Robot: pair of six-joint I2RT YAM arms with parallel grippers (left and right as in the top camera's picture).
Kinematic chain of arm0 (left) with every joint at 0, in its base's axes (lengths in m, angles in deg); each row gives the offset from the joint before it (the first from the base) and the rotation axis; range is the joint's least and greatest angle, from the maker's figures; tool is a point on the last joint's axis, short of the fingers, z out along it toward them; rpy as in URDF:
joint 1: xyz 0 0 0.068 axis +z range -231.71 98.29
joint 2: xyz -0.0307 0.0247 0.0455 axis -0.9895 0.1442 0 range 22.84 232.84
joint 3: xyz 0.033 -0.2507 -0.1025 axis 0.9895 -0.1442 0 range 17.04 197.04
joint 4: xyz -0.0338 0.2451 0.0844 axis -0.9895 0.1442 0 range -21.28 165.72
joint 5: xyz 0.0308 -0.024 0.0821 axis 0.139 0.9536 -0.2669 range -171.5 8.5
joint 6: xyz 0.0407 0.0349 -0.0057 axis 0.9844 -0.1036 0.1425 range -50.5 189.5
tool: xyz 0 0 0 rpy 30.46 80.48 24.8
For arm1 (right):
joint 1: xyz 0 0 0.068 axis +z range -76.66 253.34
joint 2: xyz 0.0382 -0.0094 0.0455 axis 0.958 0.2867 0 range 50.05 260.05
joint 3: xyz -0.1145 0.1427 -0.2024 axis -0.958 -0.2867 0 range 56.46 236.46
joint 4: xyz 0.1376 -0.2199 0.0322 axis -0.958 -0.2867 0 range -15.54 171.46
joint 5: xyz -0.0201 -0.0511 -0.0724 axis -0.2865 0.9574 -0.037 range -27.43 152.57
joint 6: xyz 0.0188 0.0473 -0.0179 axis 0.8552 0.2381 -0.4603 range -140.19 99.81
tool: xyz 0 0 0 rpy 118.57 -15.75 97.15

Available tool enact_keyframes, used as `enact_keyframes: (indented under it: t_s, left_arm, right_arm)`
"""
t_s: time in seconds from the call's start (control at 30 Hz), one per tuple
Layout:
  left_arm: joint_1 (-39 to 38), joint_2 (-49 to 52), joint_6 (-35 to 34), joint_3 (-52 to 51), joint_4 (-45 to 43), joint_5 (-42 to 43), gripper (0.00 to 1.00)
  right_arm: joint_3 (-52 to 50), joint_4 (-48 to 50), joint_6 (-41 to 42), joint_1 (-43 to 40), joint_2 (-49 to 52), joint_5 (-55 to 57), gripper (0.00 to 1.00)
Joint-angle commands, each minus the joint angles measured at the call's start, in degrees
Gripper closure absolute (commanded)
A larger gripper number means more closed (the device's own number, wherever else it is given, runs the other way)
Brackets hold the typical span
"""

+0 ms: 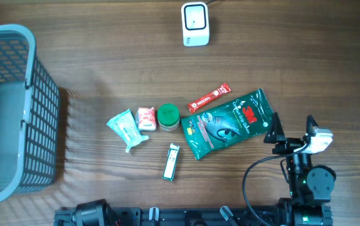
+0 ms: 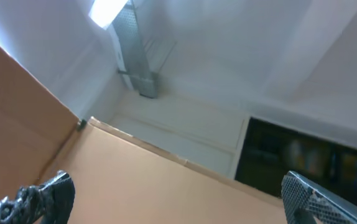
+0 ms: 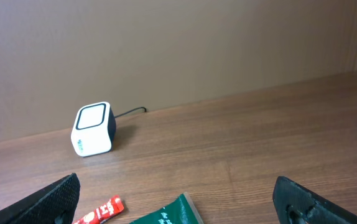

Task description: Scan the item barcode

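Scanning step: not yet begun, as I judge it; no item is lifted and all of them lie on the brown wooden table [image 1: 105,56].
Right arm: the right gripper [image 1: 291,129] has its jaws spread wide and holds nothing. It sits just beside the near end of the glossy green 3M packet [image 1: 230,122], without clearly touching it.
Left arm: the left gripper [image 2: 172,193] is also spread wide and empty. Its camera is tilted up at walls and ceiling, so it is taking no part.
Likely item: the green packet, being closest to the open jaws, though the task does not say which.
Other goods: a red stick sachet [image 1: 209,98] just behind the packet, a round green-lidded jar [image 1: 168,117], a small red-and-white pack [image 1: 145,118], a pale green wrapper [image 1: 127,129] and a thin green-and-white stick [image 1: 172,161].
Scanner: the white cube-shaped barcode scanner [image 1: 195,24] stands at the far edge, well apart from the goods, with its cable trailing behind.
Basket: a grey plastic mesh basket [image 1: 28,94] stands off to one side.
Next move: lower the jaws over the packet's edge, close, lift, then carry it to the scanner's window.
Barcode: none shows on the upturned face, so the packet may need turning.
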Motion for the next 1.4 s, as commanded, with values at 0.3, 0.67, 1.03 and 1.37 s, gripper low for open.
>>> enact_keyframes:
  t_s: [0.3, 0.67, 1.03, 1.37]
  left_arm:
    - [0.1, 3.8, -14.5, -18.0, -2.6, 0.5, 0.00]
    - [0.1, 7.6, -16.0, -27.7, 4.8, 1.3, 0.00]
    - [0.1, 8.5, -15.9, -28.2, 16.6, 2.2, 0.00]
    - [0.1, 12.0, -15.9, -28.2, 19.6, 2.2, 0.00]
  right_arm:
    - [0.0, 1.5, -4.2, 0.2, -0.3, 14.0, 0.00]
    - [0.0, 1.3, 28.4, 0.2, 1.9, -13.7, 0.00]
    - [7.8, -3.7, 28.5, 0.2, 11.9, -25.7, 0.00]
    - [52.2, -49.6, 14.1, 1.0, 47.9, -24.6, 0.01]
